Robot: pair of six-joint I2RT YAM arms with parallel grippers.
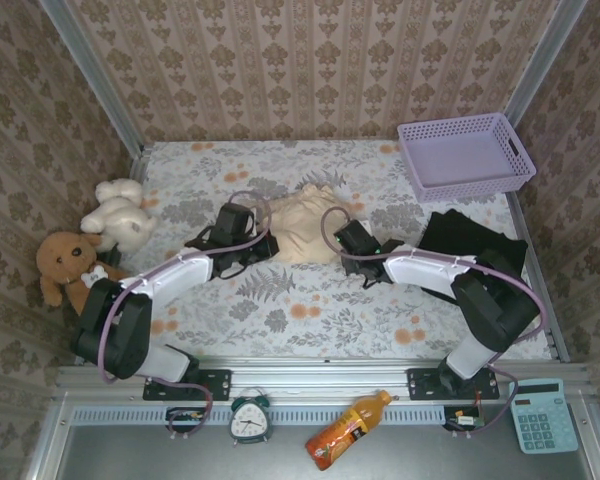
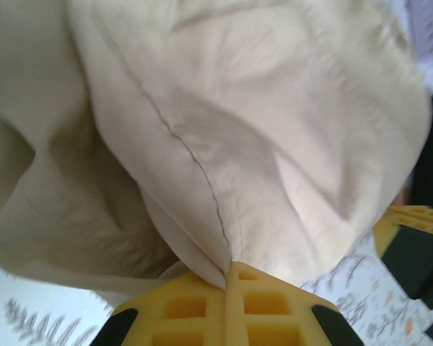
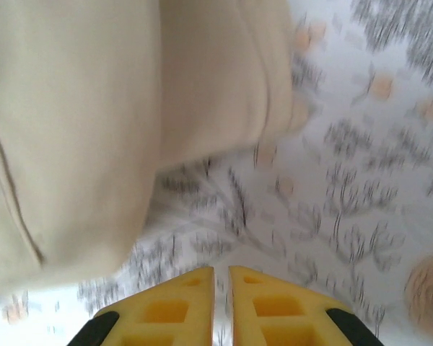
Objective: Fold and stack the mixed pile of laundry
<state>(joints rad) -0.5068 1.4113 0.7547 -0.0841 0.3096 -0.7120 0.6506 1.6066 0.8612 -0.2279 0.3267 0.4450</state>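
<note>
Top external view: a crumpled beige-cream cloth garment (image 1: 302, 228) lies at the middle of the floral-patterned bench (image 1: 310, 300), with a black cloth T-shirt (image 1: 472, 238) well apart at right. Left pincer (image 2: 229, 268) is clamped on the beige fabric; right pincer (image 3: 221, 277), all but closed, appears empty.

**Middle and edges crowded, near strip open**

The beige garment (image 1: 302, 228) sat heaped mid-table. The left arm (image 1: 185, 272) reached in at it from one side and the right arm (image 1: 430, 270) from the other, so cloth closed the gap between them. Nearer the bases, a broad stretch of bare table (image 1: 310, 300) lay open between the two arms. The black T-shirt (image 1: 472, 240) covered the right side, with the right arm crossing over its near edge. The lavender basket (image 1: 450, 125) blocked the far right corner. A white plush toy (image 1: 120, 213) and a brown plush toy (image 1: 70, 262) took up the left edge against the side wall (image 1: 30, 150). The far strip behind the garment stood free up to the back wall (image 1: 310, 70).
</note>
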